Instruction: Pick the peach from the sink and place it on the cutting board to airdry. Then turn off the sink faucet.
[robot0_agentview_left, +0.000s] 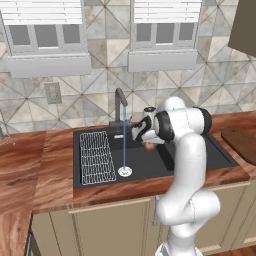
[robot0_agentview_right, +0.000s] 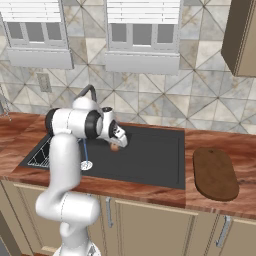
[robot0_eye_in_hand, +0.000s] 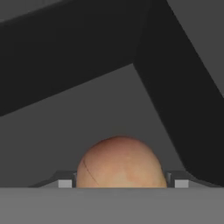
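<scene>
- Left base view: dark two-finger gripper (robot0_agentview_left: 148, 143) low inside the large black rectangular sink (robot0_agentview_left: 215, 155), with the small round orange-red peach (robot0_agentview_left: 150, 146) directly under it; water falling from the slim dark-grey faucet (robot0_agentview_left: 120, 107).
- Right base view: dark reddish-brown cutting board (robot0_agentview_right: 215, 174) well apart, to the right of the basin.
- Hand view: fruit sitting between both fingertips (robot0_eye_in_hand: 64, 183), jaws closed on it.

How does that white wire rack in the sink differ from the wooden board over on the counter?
The wire rack is a white open grid, while the cutting board is a solid dark reddish-brown slab. The rack lies down inside the black sink at one end; the board lies up on the wood counter past the sink's other end. The rack has square corners, the board rounded ones. Both lie flat with nothing on them.
</scene>
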